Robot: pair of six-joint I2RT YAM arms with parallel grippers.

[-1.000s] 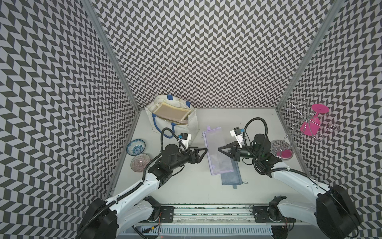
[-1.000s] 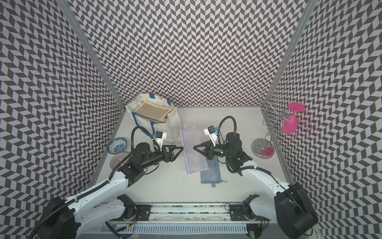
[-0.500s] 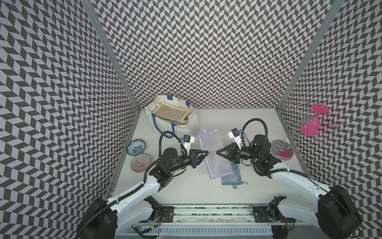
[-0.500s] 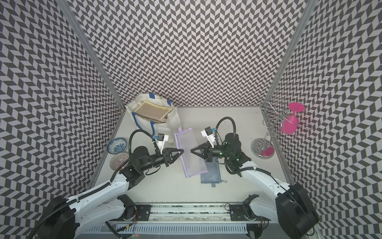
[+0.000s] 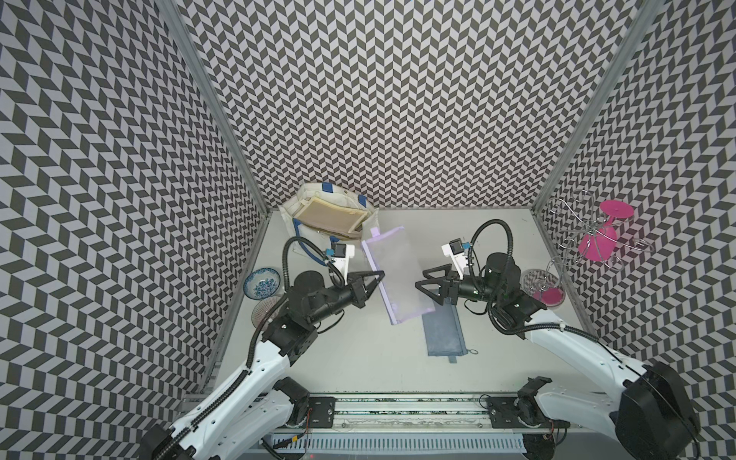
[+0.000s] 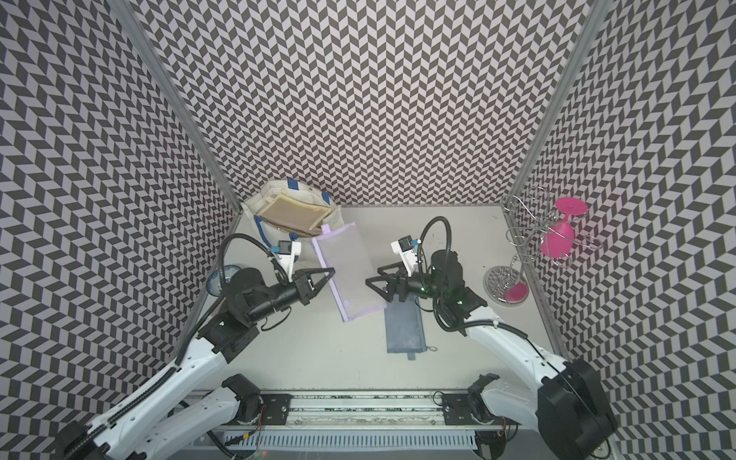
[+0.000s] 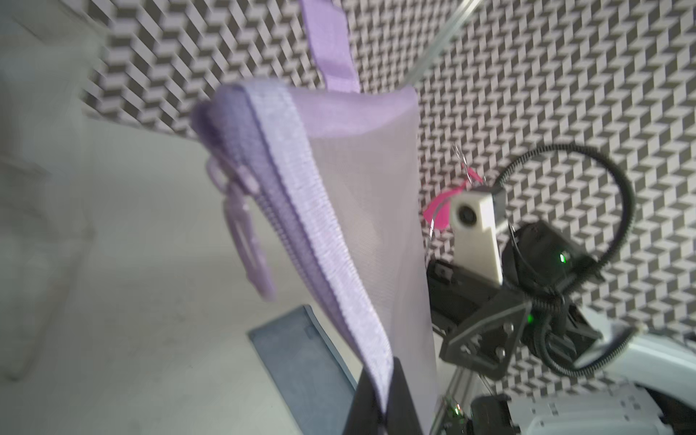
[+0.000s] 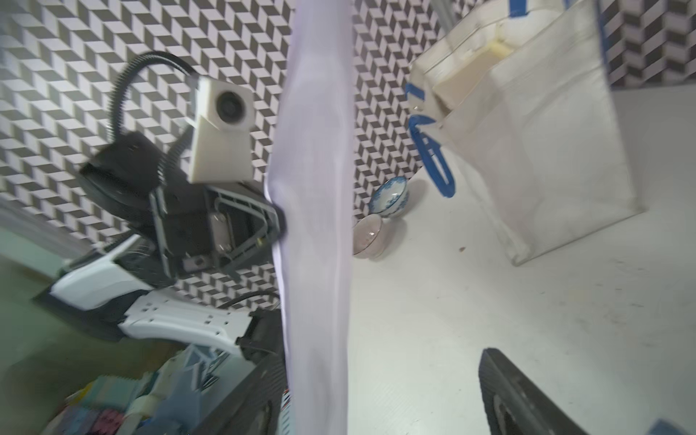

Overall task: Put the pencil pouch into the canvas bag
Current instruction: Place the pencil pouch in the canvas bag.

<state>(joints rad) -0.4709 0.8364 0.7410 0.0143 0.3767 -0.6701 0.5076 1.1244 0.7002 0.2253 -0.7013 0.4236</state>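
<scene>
The left pincer (image 5: 378, 278) was pressed together on the zipper edge of the lilac pencil pouch (image 5: 394, 275), holding it clear of the table. Just across the mesh, the right pincer (image 5: 421, 278) stood spread, the pouch's opposite edge between its fingers and unpinched. Under the right pincer lay a grey pouch (image 5: 444, 330). Farthest, beyond the left pincer, the canvas bag (image 5: 287, 213) stood open-topped in the corner.

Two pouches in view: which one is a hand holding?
The lilac mesh pouch, pinched along its zipper edge by the left hand and raised on edge. The grey-blue pouch lies flat on the table, gripped by nothing.
</scene>
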